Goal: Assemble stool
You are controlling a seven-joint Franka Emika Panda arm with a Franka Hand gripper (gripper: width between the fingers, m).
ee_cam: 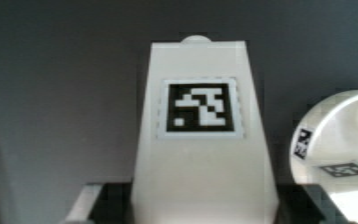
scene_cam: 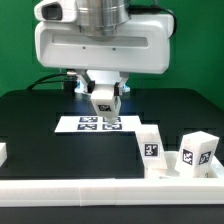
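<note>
My gripper (scene_cam: 102,97) hangs above the black table, shut on a white stool leg block (scene_cam: 103,104) whose square tag faces the camera. In the wrist view the same leg (ee_cam: 201,110) stands out from between the dark fingers (ee_cam: 108,203), its small peg at the far end. The round seat (ee_cam: 345,125), with tags on its side, lies just beside that leg in the wrist view. In the exterior view the seat shows at the front right. Two more tagged leg blocks (scene_cam: 150,146) (scene_cam: 197,151) stand at the exterior view's front right.
A low white wall (scene_cam: 100,190) runs along the front of the black table. A small white piece (scene_cam: 3,152) shows at the exterior view's left edge. The large white robot body (scene_cam: 100,40) fills the upper part of the view.
</note>
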